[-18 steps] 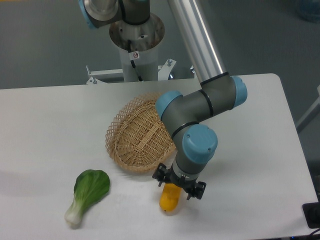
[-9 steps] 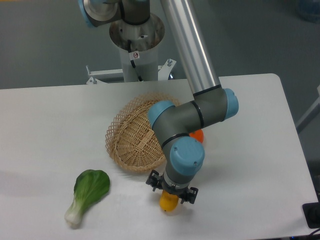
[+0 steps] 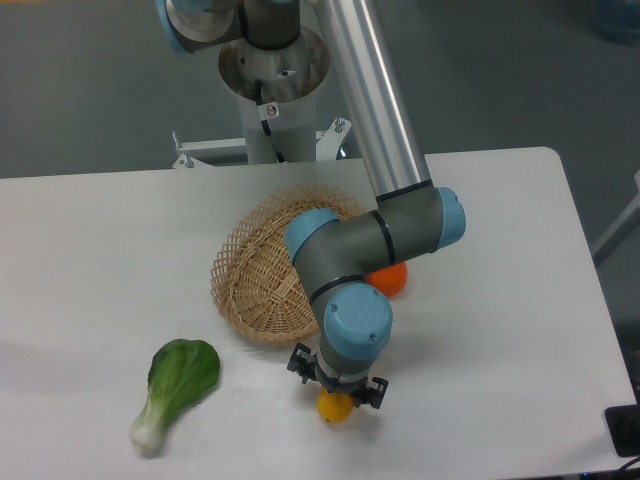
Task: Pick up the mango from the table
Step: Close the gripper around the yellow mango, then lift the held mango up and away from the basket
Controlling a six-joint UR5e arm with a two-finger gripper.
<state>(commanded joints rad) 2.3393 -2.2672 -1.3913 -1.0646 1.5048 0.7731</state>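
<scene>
The mango (image 3: 335, 408) lies on the white table (image 3: 120, 250) near its front edge; only its yellow lower end shows, the rest is hidden under the arm's wrist. My gripper (image 3: 336, 392) points down directly over the mango, its black fingers on either side of the fruit's top. The jaws are open, not shut on the fruit.
A wicker basket (image 3: 265, 275) lies tilted just behind and left of the gripper. A round orange (image 3: 388, 279) peeks out behind the forearm. A green bok choy (image 3: 176, 387) lies at the front left. The table's front edge is close below the mango.
The wrist has moved left and down over the mango, covering more of it. The orange has come into view behind the arm.
</scene>
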